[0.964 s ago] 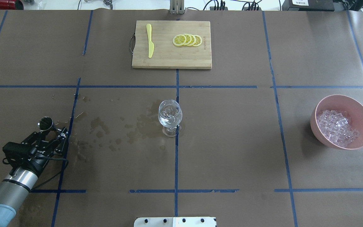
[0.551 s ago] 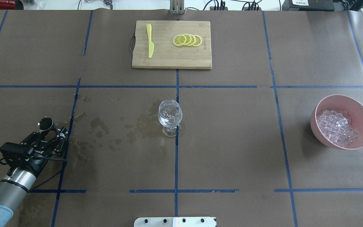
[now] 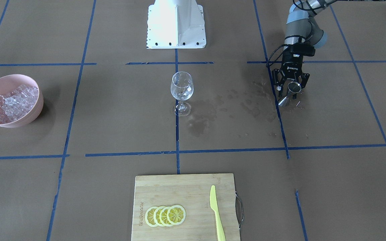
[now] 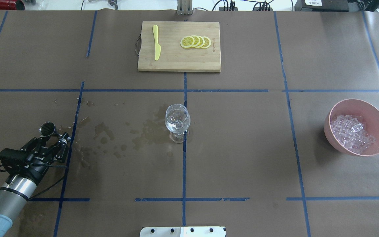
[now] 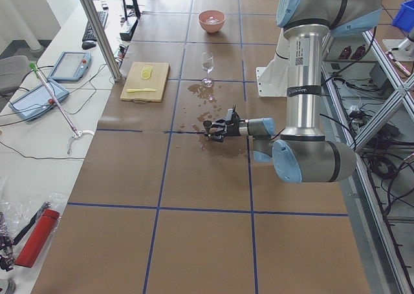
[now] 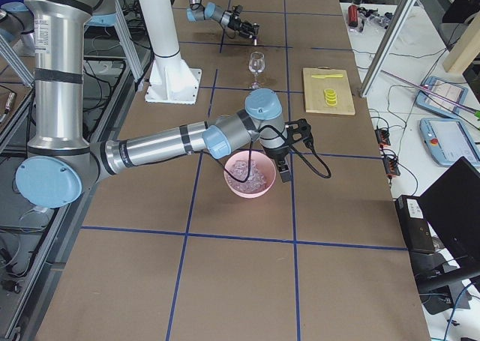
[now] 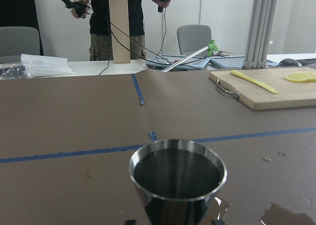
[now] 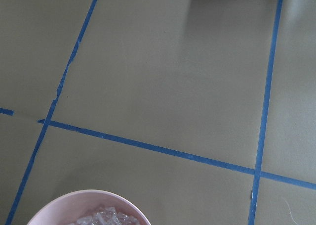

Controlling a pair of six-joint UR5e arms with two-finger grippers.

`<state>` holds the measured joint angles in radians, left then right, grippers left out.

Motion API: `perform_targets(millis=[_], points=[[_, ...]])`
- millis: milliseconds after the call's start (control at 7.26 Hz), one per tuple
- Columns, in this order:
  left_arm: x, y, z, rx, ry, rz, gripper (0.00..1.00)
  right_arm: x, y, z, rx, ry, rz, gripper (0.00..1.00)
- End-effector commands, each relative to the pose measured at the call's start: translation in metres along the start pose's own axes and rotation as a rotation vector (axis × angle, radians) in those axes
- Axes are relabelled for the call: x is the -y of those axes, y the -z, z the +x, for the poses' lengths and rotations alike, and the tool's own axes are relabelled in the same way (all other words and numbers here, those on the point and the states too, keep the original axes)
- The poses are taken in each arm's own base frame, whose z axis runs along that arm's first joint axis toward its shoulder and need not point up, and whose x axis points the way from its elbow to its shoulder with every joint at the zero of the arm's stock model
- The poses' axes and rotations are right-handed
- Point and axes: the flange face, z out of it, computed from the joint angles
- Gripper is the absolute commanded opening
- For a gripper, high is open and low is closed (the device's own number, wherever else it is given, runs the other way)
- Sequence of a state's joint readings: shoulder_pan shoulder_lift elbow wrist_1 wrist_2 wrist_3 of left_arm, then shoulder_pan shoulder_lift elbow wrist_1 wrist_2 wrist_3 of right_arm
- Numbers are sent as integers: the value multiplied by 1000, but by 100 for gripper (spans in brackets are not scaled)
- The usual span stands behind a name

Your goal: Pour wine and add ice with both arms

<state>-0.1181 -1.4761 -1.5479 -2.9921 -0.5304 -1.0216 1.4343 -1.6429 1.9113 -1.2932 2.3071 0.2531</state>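
The left gripper [image 4: 55, 138] keeps still while the jigger [image 4: 47, 129] stays put. Its jaws stand spread wider than the jigger and hold nothing. The wine [image 3: 181, 94], barely visible, sits low in the glass [image 4: 177, 120] at mid-table, so pouring looks done. The ice [image 4: 352, 133] lies heaped in the bowl [image 4: 357, 102] on the robot's right. Glints in the glass may be cubes, I cannot tell, so icing looks unfinished. The right gripper [image 6: 283, 177] hangs over the bowl; its jaws are apart. Counted: one glass, one jigger, one bowl, one board [image 4: 179, 62], one knife [image 4: 156, 42], four lemon slices [image 4: 196, 42].
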Motion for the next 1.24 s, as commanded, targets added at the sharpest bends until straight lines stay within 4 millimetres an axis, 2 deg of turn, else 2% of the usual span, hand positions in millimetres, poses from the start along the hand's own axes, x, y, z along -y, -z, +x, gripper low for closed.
perform_targets(millis=[0, 275, 413, 1102], points=[[0, 0, 0, 3, -1, 3, 59, 0, 0, 0, 0, 0, 0, 100], [1, 0, 0, 1, 2, 4, 14, 0, 0, 0, 0, 0, 0, 100], [1, 0, 0, 1, 3, 4, 11, 0, 0, 0, 0, 0, 0, 100], [7, 6, -10, -23, 17, 21, 11, 0, 0, 0, 0, 0, 0, 100]])
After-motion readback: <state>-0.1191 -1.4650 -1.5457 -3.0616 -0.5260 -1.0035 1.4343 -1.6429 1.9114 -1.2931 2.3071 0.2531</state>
